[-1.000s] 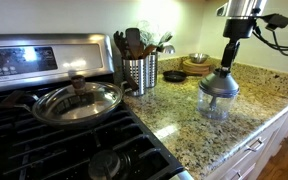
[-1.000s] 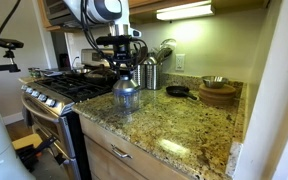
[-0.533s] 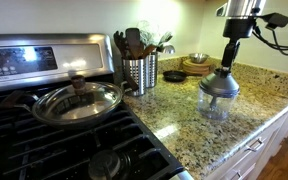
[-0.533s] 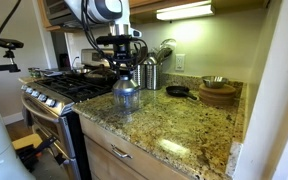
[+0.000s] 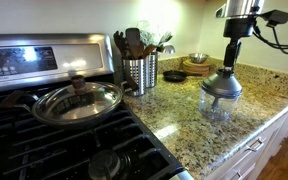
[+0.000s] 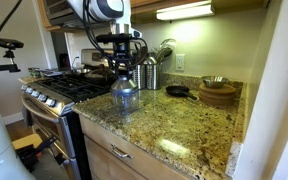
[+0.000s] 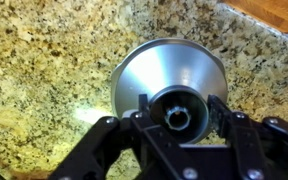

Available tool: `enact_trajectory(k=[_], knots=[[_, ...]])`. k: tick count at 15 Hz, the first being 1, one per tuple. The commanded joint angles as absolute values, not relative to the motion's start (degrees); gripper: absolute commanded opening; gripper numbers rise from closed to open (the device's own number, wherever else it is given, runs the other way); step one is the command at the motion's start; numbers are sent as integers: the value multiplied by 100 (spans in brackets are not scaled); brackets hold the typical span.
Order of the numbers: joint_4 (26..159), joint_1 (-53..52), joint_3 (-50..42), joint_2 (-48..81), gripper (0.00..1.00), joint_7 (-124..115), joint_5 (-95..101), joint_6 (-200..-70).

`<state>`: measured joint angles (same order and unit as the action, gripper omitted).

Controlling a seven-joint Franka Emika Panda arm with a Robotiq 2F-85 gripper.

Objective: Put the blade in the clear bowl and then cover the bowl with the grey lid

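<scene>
the covering step is in hand. the gripper point(image 5: 229, 63) is hanging straight down over the grey lid point(image 5: 221, 85). in the wrist view its jaws are standing narrowly apart on either side of the lid's central knob point(image 7: 174, 112) and appear to be gripping it. the lid is sitting on top of the clear bowl point(image 5: 215, 107), which is standing on the granite counter point(image 5: 174, 125) near its front edge. the blade's stem is showing through the clear bowl in the first exterior view; with the lid on, it is already inside the bowl. whether the lid is lying flat on the rim is hard to tell. the next move is likely calling for settling the lid level, then opening the jaws and lifting straight up without dragging the bowl.
</scene>
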<state>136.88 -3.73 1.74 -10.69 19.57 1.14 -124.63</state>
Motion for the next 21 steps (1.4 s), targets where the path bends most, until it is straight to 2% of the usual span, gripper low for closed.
enact_trajectory(k=[1,21], knots=[[13446,-393,175,-816,35,1908,166,-12186],[13229,-443,422,-266,35,1472,577,-12157]])
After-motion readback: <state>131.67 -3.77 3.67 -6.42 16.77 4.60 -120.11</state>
